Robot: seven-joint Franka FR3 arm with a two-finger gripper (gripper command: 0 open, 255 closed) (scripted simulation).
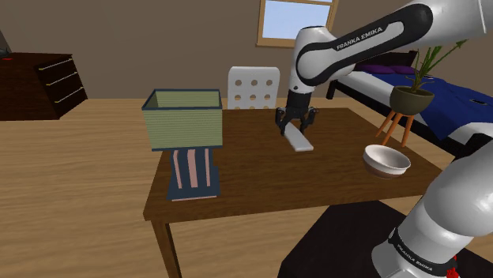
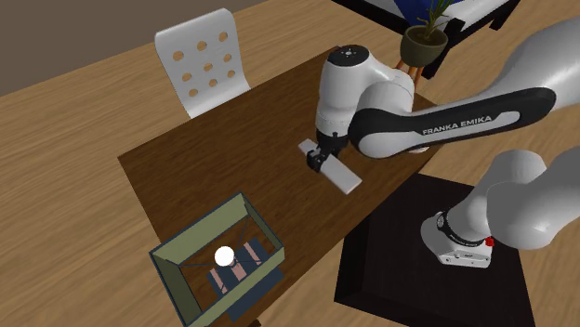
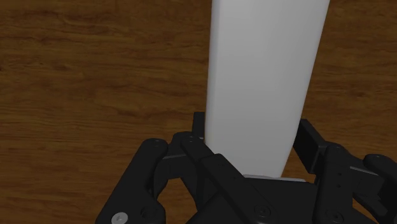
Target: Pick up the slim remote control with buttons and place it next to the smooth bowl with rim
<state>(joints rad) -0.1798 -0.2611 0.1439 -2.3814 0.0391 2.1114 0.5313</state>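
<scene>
Where the all-black two-finger gripper (image 3: 254, 130) closes on it, the plain white, slim, slab-shaped remote control (image 3: 264, 83) is pinched at one end, a finger pressed against each long side. The rest of the remote stretches away from the fingers over the dark brown wooden table (image 1: 253, 178). Whether it touches the wood cannot be told. In the shoulder view it sits near the table's middle, and the white round bowl with a brownish outer wall (image 1: 386, 160) stands apart from it by the right-hand edge. A lamp with a square green shade (image 1: 183, 118) stands toward the left, and a white chair with round holes (image 1: 254, 85) is behind the table.
</scene>
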